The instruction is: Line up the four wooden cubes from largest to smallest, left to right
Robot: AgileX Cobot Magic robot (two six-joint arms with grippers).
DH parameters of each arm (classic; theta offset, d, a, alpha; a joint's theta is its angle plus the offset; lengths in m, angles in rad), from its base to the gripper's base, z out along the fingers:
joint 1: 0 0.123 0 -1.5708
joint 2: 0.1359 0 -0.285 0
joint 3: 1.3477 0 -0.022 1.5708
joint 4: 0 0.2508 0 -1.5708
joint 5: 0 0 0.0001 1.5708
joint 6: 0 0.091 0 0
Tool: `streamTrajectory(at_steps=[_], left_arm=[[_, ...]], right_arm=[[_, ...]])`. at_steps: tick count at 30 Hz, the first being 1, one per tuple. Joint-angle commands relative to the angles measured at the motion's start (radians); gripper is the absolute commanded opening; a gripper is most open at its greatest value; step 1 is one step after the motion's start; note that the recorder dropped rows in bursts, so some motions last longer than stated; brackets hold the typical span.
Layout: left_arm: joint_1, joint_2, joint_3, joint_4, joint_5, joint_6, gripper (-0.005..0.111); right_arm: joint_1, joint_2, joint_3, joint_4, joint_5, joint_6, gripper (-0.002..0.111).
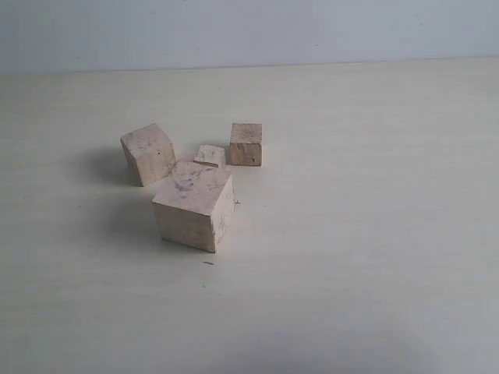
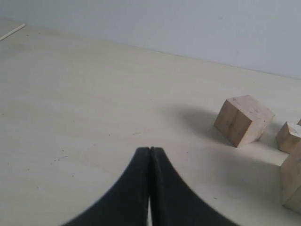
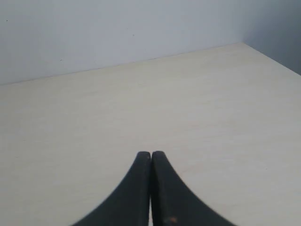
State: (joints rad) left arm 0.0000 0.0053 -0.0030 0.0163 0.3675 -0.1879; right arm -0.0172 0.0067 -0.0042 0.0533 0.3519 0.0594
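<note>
Pale tabletop (image 1: 374, 257), everything bunched left of centre in the exterior view: largest cube (image 1: 193, 206) in front, second-largest cube (image 1: 147, 153) to its upper left, smallest cube (image 1: 210, 157) tucked right behind it, tan cube (image 1: 245, 144) upper right. Both left gripper (image 2: 149, 149) and right gripper (image 3: 151, 153) are pressed together, holding nothing, clear of the cluster. Risk: spacing is tight, so fingers dropping around the smallest would likely nudge the largest or tan one askew.

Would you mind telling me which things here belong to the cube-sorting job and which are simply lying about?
Belong to the job: largest pale wooden cube; second-largest pale wooden cube; darker tan wooden cube; smallest pale wooden cube.

Lying about: thin pale stick, far off on the cream table, seen only in the left wrist view.
</note>
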Motion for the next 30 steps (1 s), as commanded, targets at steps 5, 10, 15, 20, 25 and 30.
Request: streamTrajectory(at_steps=[5,10,15,20,25,30], left_arm=[[0.002,-0.005,0.003,-0.005,-0.011,0.006,0.000],[0.002,-0.005,0.003,-0.005,-0.011,0.006,0.000],[0.002,-0.005,0.003,-0.005,-0.011,0.006,0.000],[0.002,-0.005,0.003,-0.005,-0.011,0.006,0.000],[0.002,-0.005,0.003,-0.005,-0.011,0.006,0.000],[0.002,-0.005,0.003,-0.005,-0.011,0.006,0.000]], right_arm=[[-0.007,-0.007,0.004,-0.003,-0.003,-0.007,0.000],[-0.007,-0.007,0.004,-0.003,-0.003,-0.007,0.000],[-0.007,-0.007,0.004,-0.004,-0.040,-0.007,0.000],[-0.007,-0.007,0.004,-0.004,-0.321,-0.007,0.000],[-0.007,-0.007,0.004,-0.004,-0.552,-0.007,0.000],[-0.007,-0.007,0.004,-0.002,-0.693,-0.003,0.000]])
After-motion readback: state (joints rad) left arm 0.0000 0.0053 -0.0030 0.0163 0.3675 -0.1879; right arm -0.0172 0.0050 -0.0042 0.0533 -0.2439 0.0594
